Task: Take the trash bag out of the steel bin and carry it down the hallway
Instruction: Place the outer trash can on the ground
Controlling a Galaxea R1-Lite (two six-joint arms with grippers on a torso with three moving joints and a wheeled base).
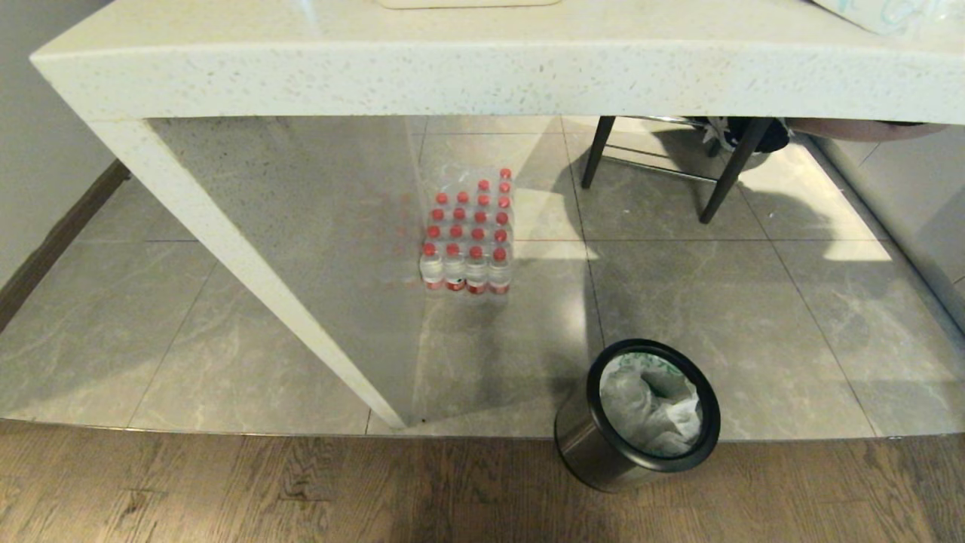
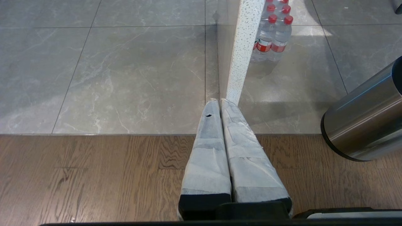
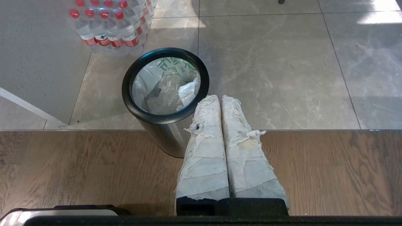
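Steel bin (image 1: 595, 445) upright, trash bag (image 1: 650, 407) inside.

Trash bag (image 3: 166, 88) print: we see green characters near the rim, not legible.
Water bottles (image 3: 108, 29) labels: red-and-white bands, text unreadable.

Grey tile floor (image 1: 754, 317), steel bin (image 1: 595, 445) straddling wood strip (image 1: 301, 490), water-bottle pack (image 1: 469, 241), perhaps shrink-wrapped

steel bin (image 2: 364, 116) cut off by the left wrist view's edge, chair (image 1: 663, 162) top hidden behind table (image 1: 482, 72)
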